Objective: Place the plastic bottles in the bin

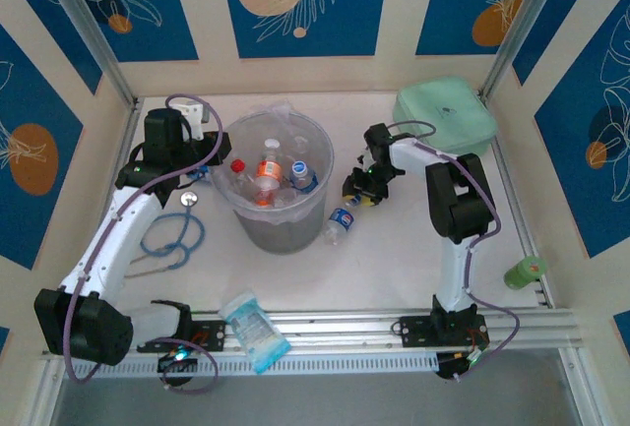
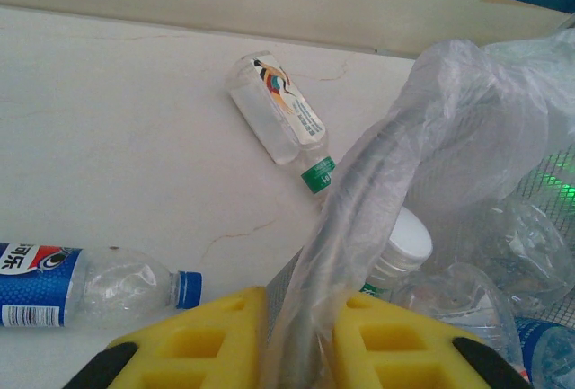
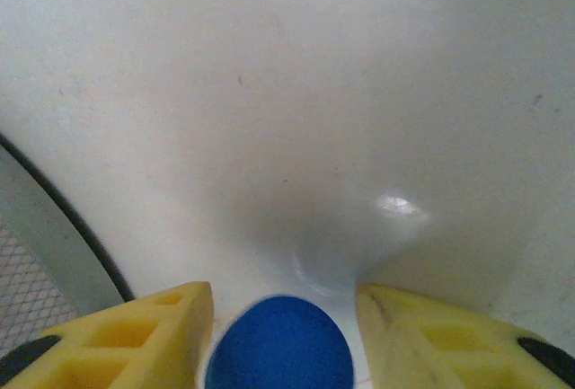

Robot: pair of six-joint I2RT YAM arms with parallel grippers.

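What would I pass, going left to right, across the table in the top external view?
Blue cable loop → bin → blue-labelled bottle lying on the table → mint-green case → small green object by the right rail.

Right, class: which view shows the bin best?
Top external: the whole bin shows, bottles inside. Left wrist gives a close piece of rim and bag in the left gripper; right wrist, a sliver of wall at its left edge.
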